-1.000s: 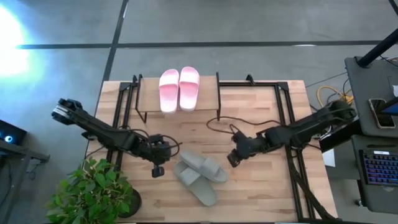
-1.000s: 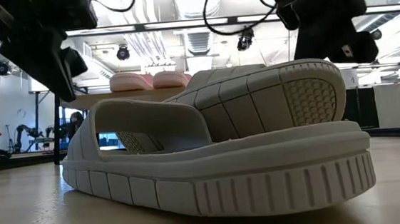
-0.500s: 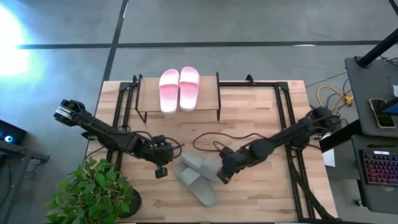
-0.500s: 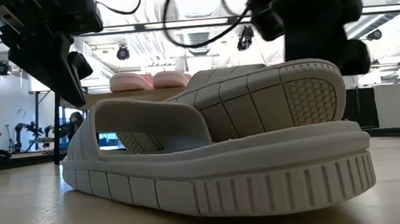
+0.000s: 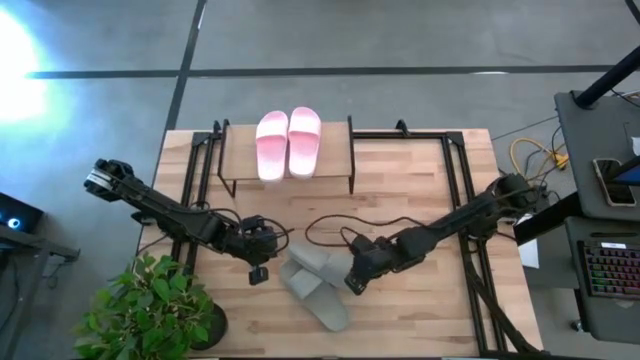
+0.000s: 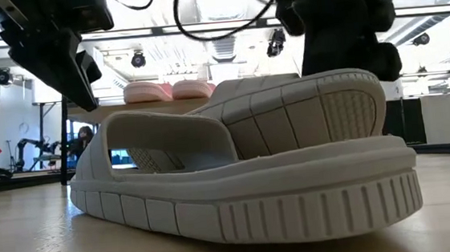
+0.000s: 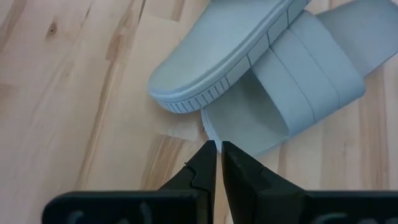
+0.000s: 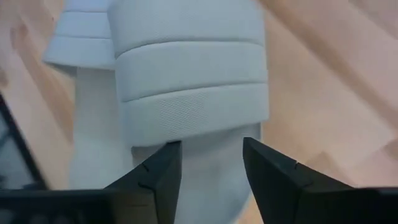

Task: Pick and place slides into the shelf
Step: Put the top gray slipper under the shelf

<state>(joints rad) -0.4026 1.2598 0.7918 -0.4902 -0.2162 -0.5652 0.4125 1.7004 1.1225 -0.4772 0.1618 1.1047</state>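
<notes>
Two grey-green slides (image 5: 318, 283) lay overlapped, ribbed soles showing; right end effector (image 5: 353, 281) partly open above them, left end effector (image 5: 254, 274) pinched closed.

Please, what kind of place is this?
Probably a robotics lab or workshop: a wooden table on a concrete floor, a desk with a keyboard beside it, and ceiling lights over a large open hall.
</notes>
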